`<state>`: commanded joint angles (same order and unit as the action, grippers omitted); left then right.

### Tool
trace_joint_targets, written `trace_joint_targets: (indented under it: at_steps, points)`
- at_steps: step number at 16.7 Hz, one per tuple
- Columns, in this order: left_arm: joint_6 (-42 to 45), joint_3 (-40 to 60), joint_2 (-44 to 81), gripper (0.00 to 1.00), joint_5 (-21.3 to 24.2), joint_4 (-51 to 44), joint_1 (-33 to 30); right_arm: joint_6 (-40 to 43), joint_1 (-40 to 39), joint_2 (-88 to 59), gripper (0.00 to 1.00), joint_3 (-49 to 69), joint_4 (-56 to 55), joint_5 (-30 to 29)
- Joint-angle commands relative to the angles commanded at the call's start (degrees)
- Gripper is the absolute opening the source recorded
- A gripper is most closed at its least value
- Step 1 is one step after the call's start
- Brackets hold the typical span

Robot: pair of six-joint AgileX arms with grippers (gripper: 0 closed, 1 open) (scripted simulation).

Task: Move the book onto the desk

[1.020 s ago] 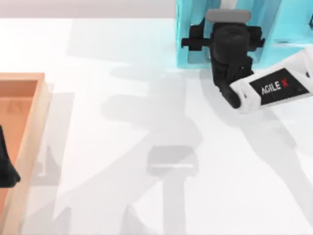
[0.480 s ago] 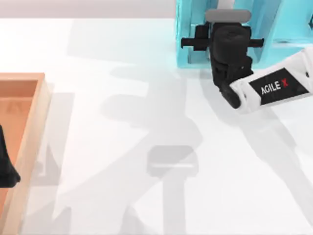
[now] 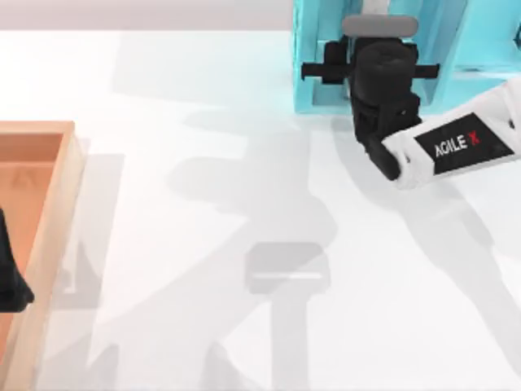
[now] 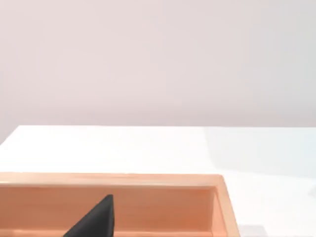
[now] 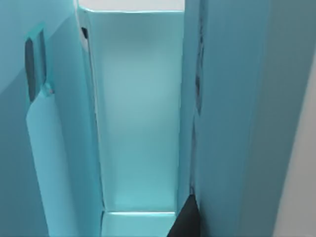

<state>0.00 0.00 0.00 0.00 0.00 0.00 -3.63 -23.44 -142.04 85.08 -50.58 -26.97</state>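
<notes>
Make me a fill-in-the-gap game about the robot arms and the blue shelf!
1. The right gripper is reaching into the cyan ____ unit at the far edge of the desk.
2. The wooden tray sits at the desk's ____ side.
3. The left gripper is parked over the wooden ____.
4. The right arm has a ____ sleeve with lettering.

Missing words: shelf; left; tray; white

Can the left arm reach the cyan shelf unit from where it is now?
Probably not: the left gripper sits over the wooden tray at the table's left edge, with the shelf unit far across at the right.
</notes>
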Motion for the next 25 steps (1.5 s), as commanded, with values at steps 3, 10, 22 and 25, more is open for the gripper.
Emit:
trace_joint_targets:
  at_steps: [3, 10, 22, 25]
  points:
    - [0.0, 0.0, 0.0, 1.0, 0.0, 0.0, 0.0, 0.0, -0.1, 0.2, 0.0, -0.2, 0.1, 0.0]
    - [0.0, 0.0, 0.0, 1.0, 0.0, 0.0, 0.0, -1.3, -4.0, 15.4, 0.0, -9.0, 8.5, -4.0]
    - [0.0, 0.0, 0.0, 1.0, 0.0, 0.0, 0.0, -2.6, -15.3, 55.7, 0.0, -29.6, 28.1, -14.3]
    - [0.0, 0.0, 0.0, 1.0, 0.0, 0.0, 0.0, -2.7, -15.7, 56.5, 0.0, -29.8, 28.4, -14.7]
